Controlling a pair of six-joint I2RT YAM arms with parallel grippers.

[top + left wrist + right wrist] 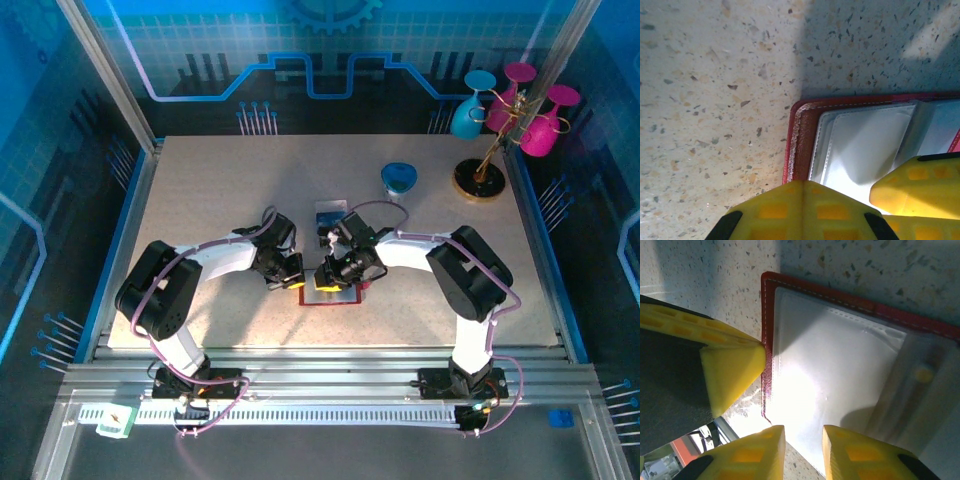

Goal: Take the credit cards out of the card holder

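Both arms bend inward over the card holder [840,360].
Left gripper [802,192] closed, tip at its red edge; right gripper [804,440] jaws narrowly apart over the pocket [865,145].

No lettering, number or brand can be read anywhere. The card holder's [840,370] pockets are washed out by glare. The back wall [200,40] carries a gear emblem [332,12] and circuit-like lines, with no words on them.
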